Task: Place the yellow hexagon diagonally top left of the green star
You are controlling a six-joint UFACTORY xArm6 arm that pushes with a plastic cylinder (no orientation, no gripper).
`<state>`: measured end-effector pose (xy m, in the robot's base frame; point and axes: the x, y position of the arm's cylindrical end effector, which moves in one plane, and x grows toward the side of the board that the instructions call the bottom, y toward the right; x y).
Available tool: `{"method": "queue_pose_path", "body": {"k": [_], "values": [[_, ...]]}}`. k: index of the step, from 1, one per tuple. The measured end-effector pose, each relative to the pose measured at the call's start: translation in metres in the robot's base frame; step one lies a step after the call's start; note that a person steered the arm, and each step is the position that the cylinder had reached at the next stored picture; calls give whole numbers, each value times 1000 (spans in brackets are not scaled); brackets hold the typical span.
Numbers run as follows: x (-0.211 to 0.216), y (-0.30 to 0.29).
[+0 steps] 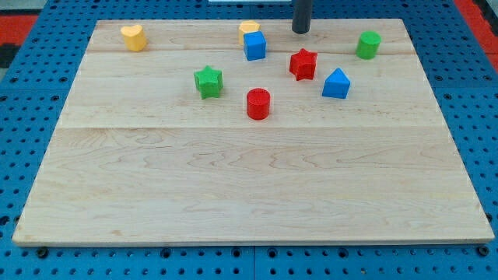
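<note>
The yellow hexagon (248, 29) sits near the view's top centre, partly hidden behind the blue cube (254, 45) that touches its lower side. The green star (208, 82) lies lower and to the left of them. My tip (301, 30) stands at the view's top, to the right of the yellow hexagon with a gap between them, above the red star (303, 64).
A yellow heart (134, 36) is at the top left. A red cylinder (258, 103) lies right of and below the green star. A blue triangular block (336, 84) and a green cylinder (368, 44) are on the right. All rest on the wooden board (249, 179).
</note>
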<state>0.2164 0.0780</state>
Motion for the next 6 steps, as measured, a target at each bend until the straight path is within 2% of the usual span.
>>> {"method": "queue_pose_path", "body": {"k": [1,2,3,4,5,6], "values": [[0,-58],[1,-140],[51,-155],[81,-158],[81,-157],[81,-104]]}}
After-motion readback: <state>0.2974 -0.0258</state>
